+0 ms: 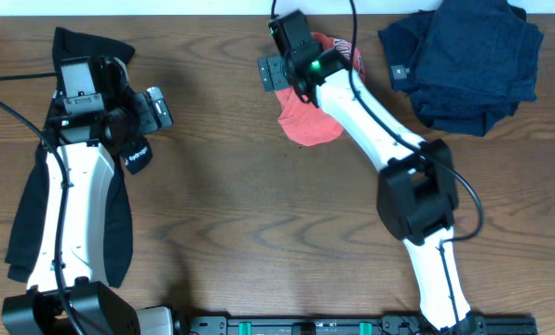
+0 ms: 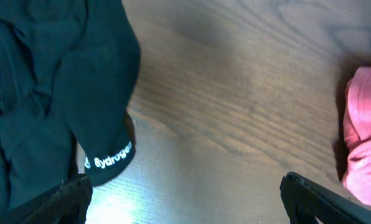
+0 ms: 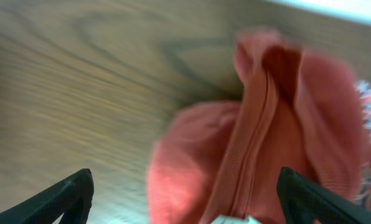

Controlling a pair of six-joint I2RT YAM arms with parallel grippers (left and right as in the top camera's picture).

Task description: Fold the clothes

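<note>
The coral-red T-shirt [image 1: 311,127] lies crumpled in a loose heap at the far middle of the counter [image 1: 222,195], unfolded. Up close [image 3: 266,143] it bunches into soft lobes with a stitched seam running down the middle fold. A patch of white and dark print [image 1: 351,54] shows at its far edge, probably the chest lettering, too blurred to read.

The black garment [image 1: 115,228] stretches long down the left side, from the far edge toward the near one, rumpled and unfolded. One narrow end bears a small white label [image 2: 108,160].
</note>
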